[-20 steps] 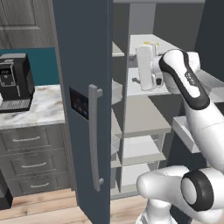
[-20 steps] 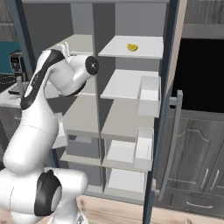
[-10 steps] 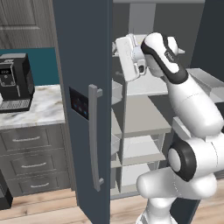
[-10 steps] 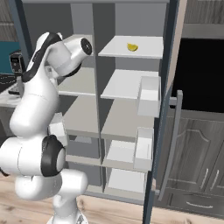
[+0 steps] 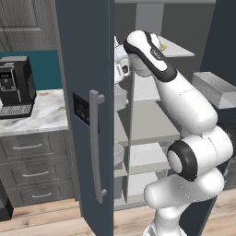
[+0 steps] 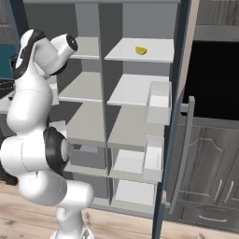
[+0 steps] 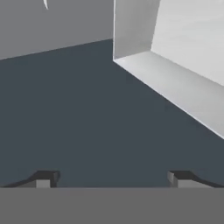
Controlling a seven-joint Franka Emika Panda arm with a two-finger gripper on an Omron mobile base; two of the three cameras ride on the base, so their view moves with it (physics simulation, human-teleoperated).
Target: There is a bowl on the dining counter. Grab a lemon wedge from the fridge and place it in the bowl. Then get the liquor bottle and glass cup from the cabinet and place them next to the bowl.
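Gripper: the gripper point(image 7: 113, 178) stands wide open, its two dark tips far apart at the bottom of the hand view, with nothing between them.
Gripper aim: it faces the dark inner side of the left fridge door point(image 7: 87, 113), with a white door bin point(image 7: 175, 65) just above and to one side; in the left base view the hand is tucked behind that door's edge, near the upper shelves.
Lemon wedge: the lemon wedge point(image 6: 141, 50) lies alone on the top right shelf point(image 6: 140, 57) of the open fridge, well apart from the hand; in the left base view a sliver of yellow point(image 5: 162, 46) shows past the arm's upper link.
Step in hand: by my reading, the arm is moving the hand outward against the inside of the left door to push it wider open; the wedge is not yet approached.
Risk, door: the hand sits close to the left door and its bin; a wide swing from here could knock the bin.
Risk, shelf edge: the wedge lies at the top shelf level, so coming in too low could catch the shelf's front lip or the centre divider point(image 6: 103, 74).
Risk, grasp: the wedge is small and rounded; closing off-centre could squirt it back along the shelf or off its edge.
Risk, right door: the right fridge door point(image 6: 179, 93) stands open beside the shelf and narrows the way in.
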